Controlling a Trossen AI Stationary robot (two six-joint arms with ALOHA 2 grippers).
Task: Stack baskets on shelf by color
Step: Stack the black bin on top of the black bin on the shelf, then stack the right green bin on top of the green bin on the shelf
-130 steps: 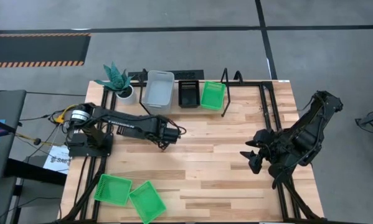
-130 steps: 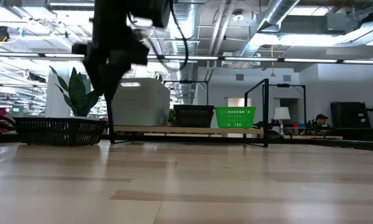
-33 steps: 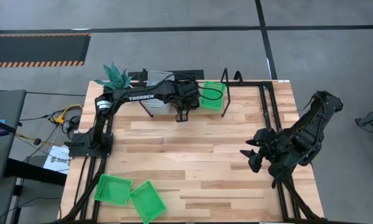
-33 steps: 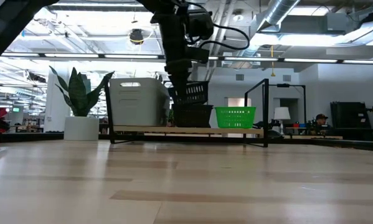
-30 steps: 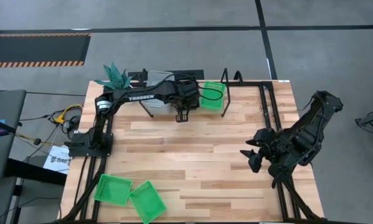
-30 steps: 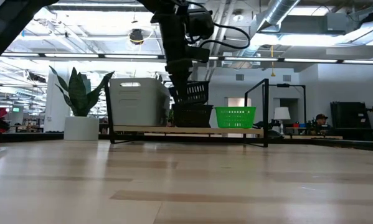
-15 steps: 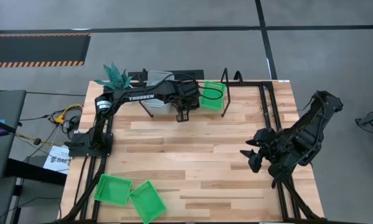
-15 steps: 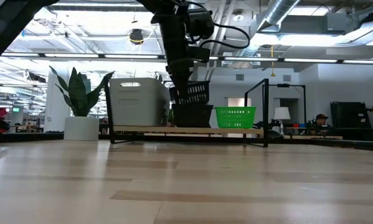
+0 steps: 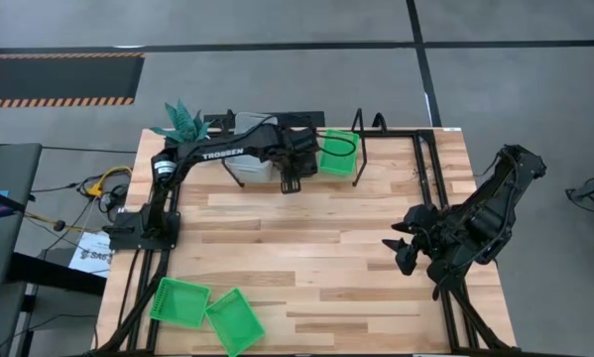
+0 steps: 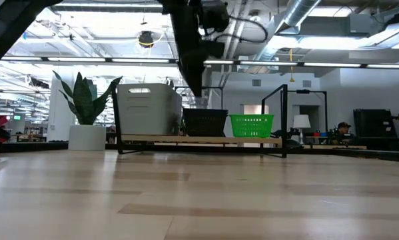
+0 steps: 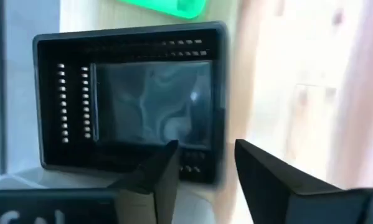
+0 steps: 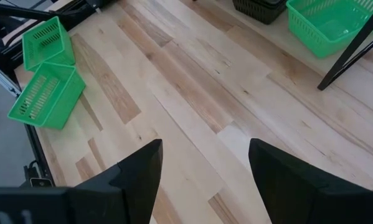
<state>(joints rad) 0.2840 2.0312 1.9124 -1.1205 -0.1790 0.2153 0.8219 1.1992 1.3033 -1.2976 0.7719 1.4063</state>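
My left gripper (image 9: pixel 290 184) hangs open above the near side of the black basket stack (image 10: pixel 206 122), clear of it in the low view (image 10: pixel 196 90). Its wrist view looks down past the fingers (image 11: pixel 205 165) into the top black basket (image 11: pixel 130 99). The stack stands on the shelf board (image 10: pixel 199 139), between the pale baskets (image 10: pixel 149 109) and one green basket (image 9: pixel 338 152). Two more green baskets (image 9: pixel 179 300) (image 9: pixel 234 320) lie on the table's near left corner. My right gripper (image 9: pixel 398 248) waits open at the right edge (image 12: pixel 202 168).
A potted plant (image 9: pixel 184 127) stands at the shelf's left end. Black upright loops (image 9: pixel 366 124) of the shelf frame rise beside the green basket. The tabletop's middle (image 9: pixel 306 248) lies bare between the two arms.
My left gripper held a black basket tilted just above the black stack, then let it go and moved up. The basket has dropped level into the stack on the shelf.
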